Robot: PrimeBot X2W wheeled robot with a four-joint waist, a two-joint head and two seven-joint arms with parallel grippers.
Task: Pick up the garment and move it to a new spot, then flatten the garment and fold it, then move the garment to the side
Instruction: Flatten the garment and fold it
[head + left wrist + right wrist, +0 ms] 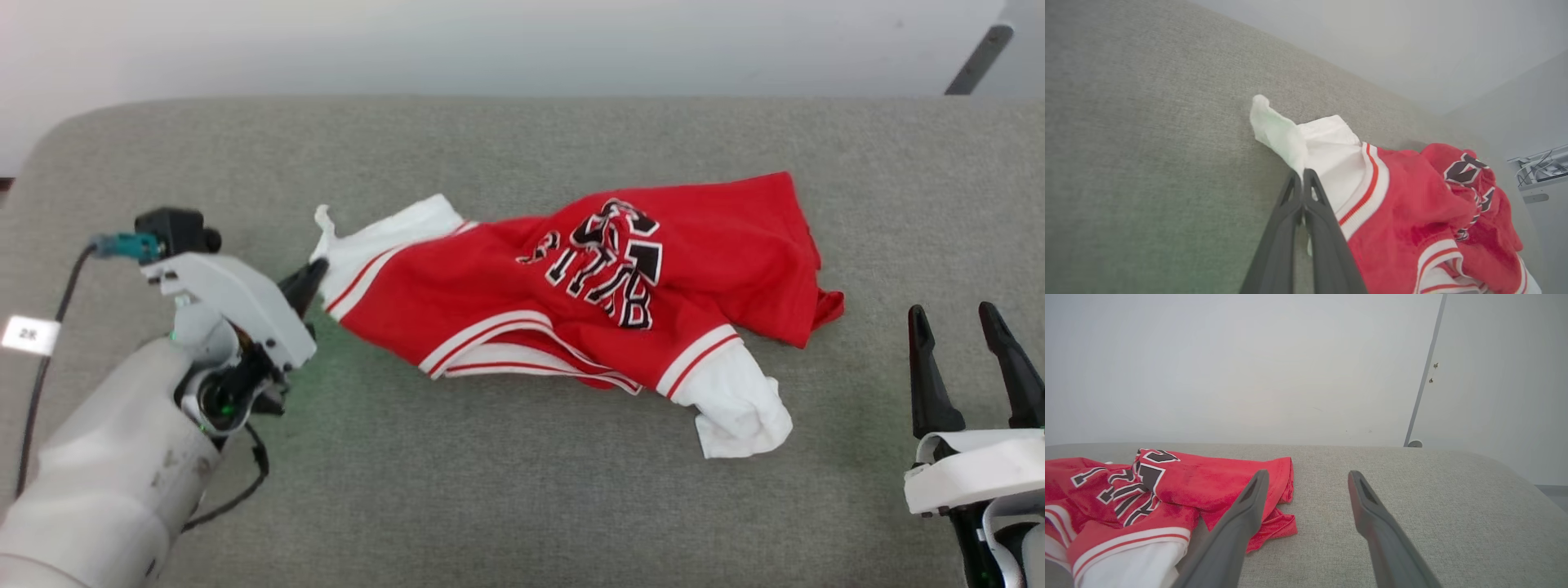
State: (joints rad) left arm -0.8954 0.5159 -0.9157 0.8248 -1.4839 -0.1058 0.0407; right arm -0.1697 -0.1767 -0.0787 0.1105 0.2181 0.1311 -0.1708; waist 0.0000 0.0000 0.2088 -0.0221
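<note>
White tag (30,335) on black cable (68,287): reads "2K". Garment (718,245): black, white-outlined lettering (600,265) on red chest, upside down in head view, creased and folded over; letters and number not legible.

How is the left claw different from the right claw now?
The left claw is shut, pinching the garment by its white sleeve; the right claw is open and holds nothing. The left claw touches the garment; the right claw sits apart from it. Both have two long dark fingers.
</note>
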